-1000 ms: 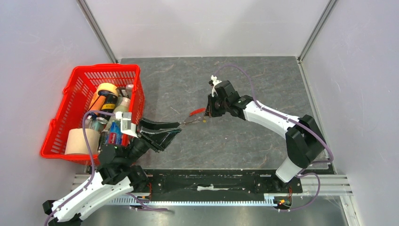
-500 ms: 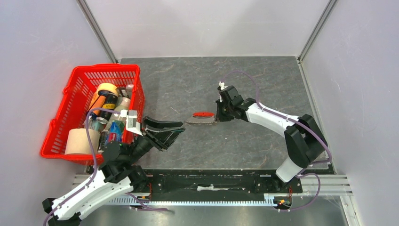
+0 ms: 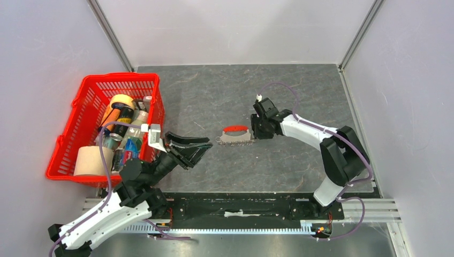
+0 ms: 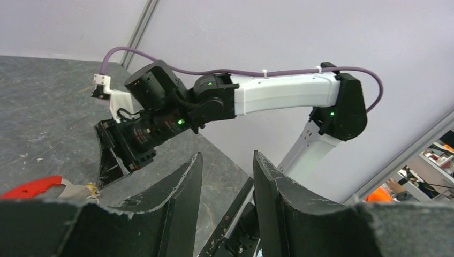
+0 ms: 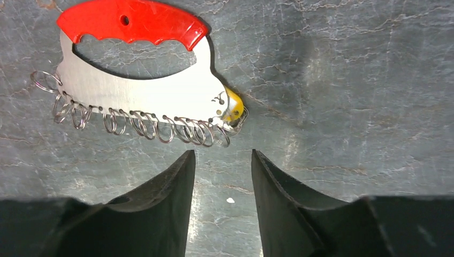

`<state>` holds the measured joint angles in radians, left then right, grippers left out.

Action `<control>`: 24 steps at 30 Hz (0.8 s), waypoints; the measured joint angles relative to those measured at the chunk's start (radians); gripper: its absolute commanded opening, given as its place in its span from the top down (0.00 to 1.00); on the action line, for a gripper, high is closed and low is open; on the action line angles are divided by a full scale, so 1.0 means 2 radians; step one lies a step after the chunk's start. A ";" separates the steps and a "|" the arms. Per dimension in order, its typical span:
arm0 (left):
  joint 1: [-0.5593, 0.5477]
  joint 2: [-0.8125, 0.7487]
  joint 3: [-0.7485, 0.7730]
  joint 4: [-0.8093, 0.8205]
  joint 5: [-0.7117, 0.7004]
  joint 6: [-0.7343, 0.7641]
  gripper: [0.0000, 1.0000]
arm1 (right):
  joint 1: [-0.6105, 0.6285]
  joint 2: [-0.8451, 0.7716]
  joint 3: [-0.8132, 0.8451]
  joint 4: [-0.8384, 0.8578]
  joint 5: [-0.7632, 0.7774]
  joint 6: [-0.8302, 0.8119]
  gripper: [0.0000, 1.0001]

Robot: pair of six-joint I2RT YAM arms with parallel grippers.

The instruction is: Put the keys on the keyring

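The keyring [image 3: 235, 130] lies flat on the grey table near its middle: a red curved grip [image 5: 128, 21] on a silvery plate with several small wire rings [image 5: 144, 124] along its lower edge. A brass-yellow key [image 5: 233, 105] sits at the plate's right corner. My right gripper [image 5: 222, 155] is open and empty, its tips just short of the rings, at the keyring's right end [image 3: 256, 134]. My left gripper [image 3: 199, 145] hangs open and empty to the keyring's left, apart from it. In the left wrist view [image 4: 227, 158] the red grip [image 4: 32, 187] shows at far left.
A red plastic basket [image 3: 120, 77] at the left holds a paper roll [image 3: 91, 159], a tape roll [image 3: 122, 100] and bottles. Light walls close in the table on three sides. A black rail [image 3: 241, 206] runs along the near edge.
My right gripper has opened and let go of the keyring, which has dropped from tilted in the air to flat on the table, further right. The left gripper has not closed.
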<state>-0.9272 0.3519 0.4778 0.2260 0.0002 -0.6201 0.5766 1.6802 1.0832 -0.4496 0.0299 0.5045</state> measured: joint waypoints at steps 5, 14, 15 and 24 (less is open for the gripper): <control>0.000 0.001 0.007 -0.021 -0.010 0.006 0.53 | 0.001 -0.032 0.005 -0.019 0.012 -0.006 0.35; 0.000 0.009 0.030 -0.055 -0.026 0.017 0.45 | 0.001 -0.175 0.027 -0.031 0.019 -0.022 0.03; 0.000 0.010 0.031 -0.058 -0.026 0.018 0.43 | 0.001 -0.189 0.027 -0.031 0.020 -0.025 0.03; 0.000 0.033 0.070 -0.098 -0.029 0.032 0.24 | 0.001 -0.259 0.032 -0.049 0.040 -0.046 0.03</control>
<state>-0.9272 0.4187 0.6174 0.0296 -0.0582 -0.5568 0.5785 1.1614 1.1473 -0.5472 0.1093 0.4133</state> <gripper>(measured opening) 0.701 0.971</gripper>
